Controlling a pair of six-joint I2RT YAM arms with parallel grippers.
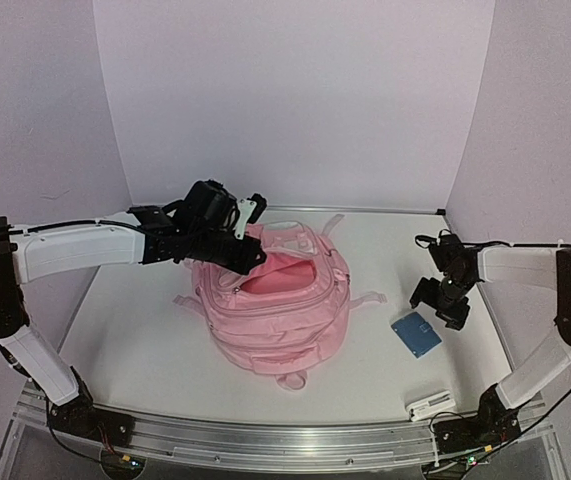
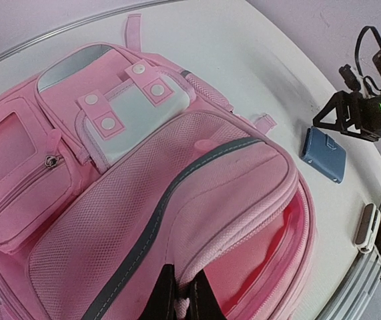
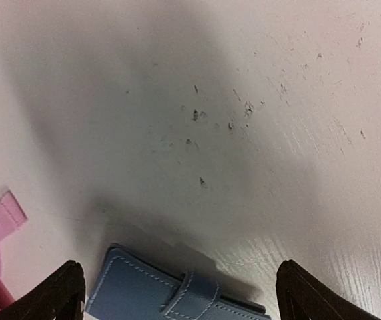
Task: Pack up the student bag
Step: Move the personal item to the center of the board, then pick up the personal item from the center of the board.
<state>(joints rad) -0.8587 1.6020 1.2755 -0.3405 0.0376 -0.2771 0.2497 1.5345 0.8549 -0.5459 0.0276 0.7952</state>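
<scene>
Pink student bag (image 1: 275, 315) in left tool (image 2: 182, 297), right tool (image 1: 438, 303) wide

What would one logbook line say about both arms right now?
left gripper: shut on student bag, at opening rim | right gripper: open, over blue wallet | wallet: lying on table, not gripped

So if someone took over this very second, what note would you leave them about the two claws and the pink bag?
Left gripper: shut on the student bag at its zip edge, holding the main compartment open; only magenta lining shows inside.
Right gripper: open, hovering over the blue case, not gripping it.
Blue case lies on the table, right of the bag. A small white item lies near the front edge.
Done: bag open.
Left: case and white item not yet packed.
</scene>
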